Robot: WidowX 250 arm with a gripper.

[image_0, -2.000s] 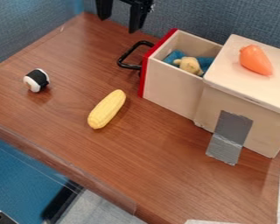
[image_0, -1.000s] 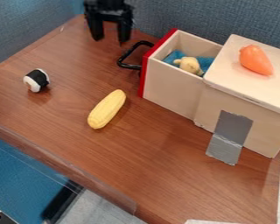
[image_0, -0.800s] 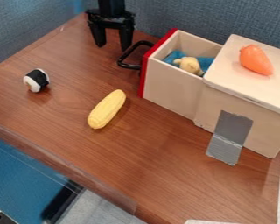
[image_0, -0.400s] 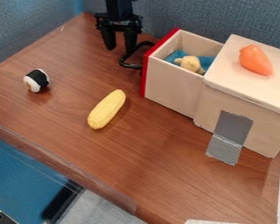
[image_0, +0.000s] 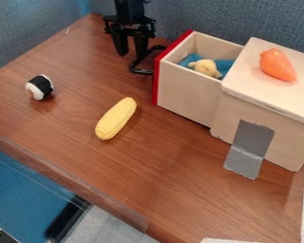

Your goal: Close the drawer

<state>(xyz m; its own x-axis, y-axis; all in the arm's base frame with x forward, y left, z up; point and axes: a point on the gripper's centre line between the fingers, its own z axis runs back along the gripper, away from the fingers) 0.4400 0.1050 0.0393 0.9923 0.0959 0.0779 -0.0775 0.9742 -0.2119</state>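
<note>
- The camera view looks from above, on the taped side of the box, down at a slant.
- It faces across the box to the blue wall behind it.
- It is near enough that the frame cuts the box's far right end, yet takes in the table edge in front of the box.

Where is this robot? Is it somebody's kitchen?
Probably a robot practice table, not a real kitchen: a black metal robot arm hangs beside a wooden box patched with grey tape, and a yellow plastic-looking toy corncob lies nearby.
</note>
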